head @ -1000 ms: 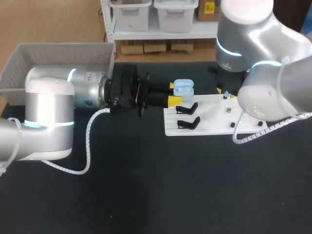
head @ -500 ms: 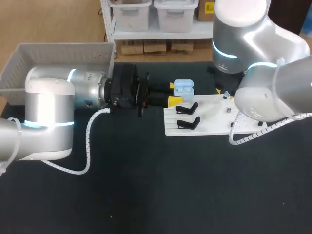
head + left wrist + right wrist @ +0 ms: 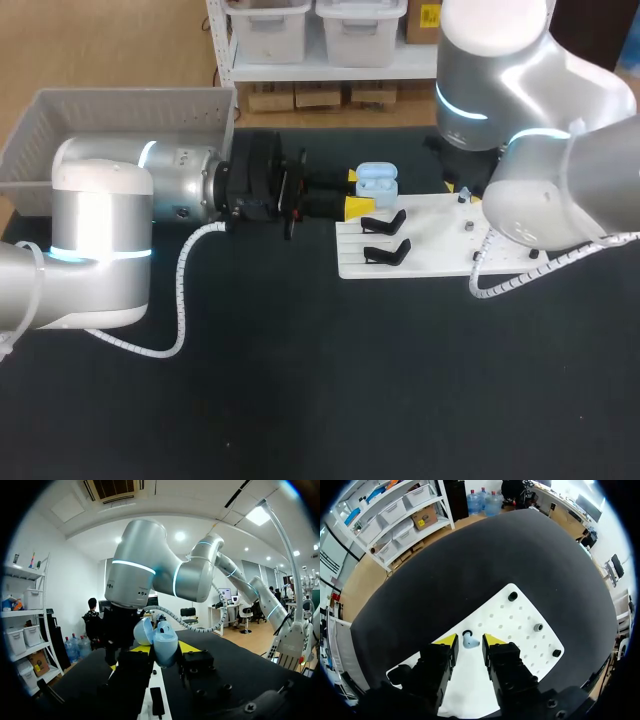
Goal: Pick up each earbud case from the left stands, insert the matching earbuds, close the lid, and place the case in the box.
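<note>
**Left claw gripping the open case; right claw narrow over an earbud**

My left gripper (image 3: pixel 163 648) is clamped from both sides on the pale blue earbud case (image 3: pixel 165 642), whose lid stands open. It holds the case just beside a corner of the white pegboard (image 3: pixel 520 620). My right gripper (image 3: pixel 470 640) hangs over that board, fingers a small gap apart. A pale blue earbud (image 3: pixel 469 642) lies between its tips beside a black peg (image 3: pixel 467 633); I see neither tip touching it. Two black stands (image 3: pixel 385 222) sit at the board's left end. The board rests on the black table (image 3: pixel 300 380), and a grey box (image 3: pixel 120 105) sits at the far left.
</note>
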`<action>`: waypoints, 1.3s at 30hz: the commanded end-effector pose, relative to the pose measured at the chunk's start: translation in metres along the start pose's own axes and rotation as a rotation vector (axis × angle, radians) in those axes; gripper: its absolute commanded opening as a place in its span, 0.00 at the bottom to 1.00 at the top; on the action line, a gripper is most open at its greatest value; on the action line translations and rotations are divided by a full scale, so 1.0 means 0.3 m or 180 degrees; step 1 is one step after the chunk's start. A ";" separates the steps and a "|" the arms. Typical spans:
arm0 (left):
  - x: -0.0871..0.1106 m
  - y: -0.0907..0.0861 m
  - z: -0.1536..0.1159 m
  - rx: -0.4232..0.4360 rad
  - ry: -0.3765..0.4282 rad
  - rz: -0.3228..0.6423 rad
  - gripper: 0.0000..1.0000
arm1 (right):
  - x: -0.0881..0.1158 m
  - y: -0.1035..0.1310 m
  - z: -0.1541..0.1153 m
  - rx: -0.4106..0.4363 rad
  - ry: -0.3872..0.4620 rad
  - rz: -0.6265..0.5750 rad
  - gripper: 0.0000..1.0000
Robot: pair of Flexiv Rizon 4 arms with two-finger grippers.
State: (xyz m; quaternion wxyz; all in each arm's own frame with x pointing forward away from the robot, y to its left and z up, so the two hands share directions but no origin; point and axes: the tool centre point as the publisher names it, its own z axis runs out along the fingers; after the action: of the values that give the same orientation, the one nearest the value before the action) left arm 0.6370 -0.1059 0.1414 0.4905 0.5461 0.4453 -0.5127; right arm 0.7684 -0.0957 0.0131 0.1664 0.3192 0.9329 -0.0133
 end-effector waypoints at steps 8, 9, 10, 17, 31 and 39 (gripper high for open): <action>0.001 -0.001 0.000 -0.0006 0.0000 0.0001 0.00 | 0.005 -0.005 0.009 -0.0017 -0.0003 0.0043 0.31; 0.001 -0.001 0.000 -0.0006 0.0000 0.0001 0.00 | 0.005 -0.004 0.009 -0.0019 -0.0004 0.0045 0.30; 0.001 -0.001 0.000 -0.0006 0.0000 0.0001 0.00 | 0.005 -0.003 0.009 -0.0024 -0.0005 0.0051 0.29; 0.001 -0.001 0.000 -0.0006 0.0000 0.0001 0.00 | -0.002 0.001 0.013 -0.0037 -0.0012 0.0092 0.19; 0.001 -0.001 0.000 -0.0006 0.0000 0.0001 0.00 | -0.012 -0.007 -0.015 -0.0047 -0.0028 0.0089 0.00; 0.001 -0.001 0.000 -0.0006 0.0000 0.0001 0.00 | -0.040 -0.023 -0.149 -0.0153 -0.0138 -0.0052 0.00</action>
State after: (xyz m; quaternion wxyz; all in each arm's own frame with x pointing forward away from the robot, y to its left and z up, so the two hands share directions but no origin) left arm 0.6371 -0.1059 0.1414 0.4905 0.5461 0.4453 -0.5127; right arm 0.7753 -0.0961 0.0419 0.1855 0.3083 0.9330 -0.0040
